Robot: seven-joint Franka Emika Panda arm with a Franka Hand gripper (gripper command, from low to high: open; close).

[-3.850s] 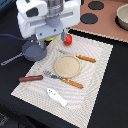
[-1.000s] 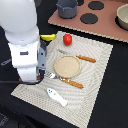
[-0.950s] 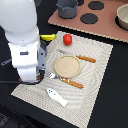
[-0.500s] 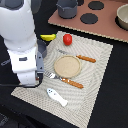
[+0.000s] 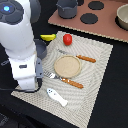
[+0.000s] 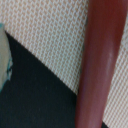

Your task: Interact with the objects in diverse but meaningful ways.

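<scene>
Clutter sits on and beside a pale woven placemat (image 5: 95, 70): a round tan plate (image 5: 67, 65) in the middle, one red tomato (image 5: 67, 39) at its far edge, one yellow banana just off the mat's left edge, one white fish-shaped piece (image 5: 56, 96) near its front. Two brown-handled utensils lie by the plate: a fork (image 5: 64, 80) on the near side, another on the far side. Beyond, a toy stove (image 5: 100, 17) carries a grey pot (image 5: 67, 7). The bulky white arm (image 5: 22, 45) at the exterior view's left partly hides the gripper, whose jaws stand open. The wrist view shows a reddish-brown handle (image 6: 97, 65) close up, lying across the mat's edge.
</scene>
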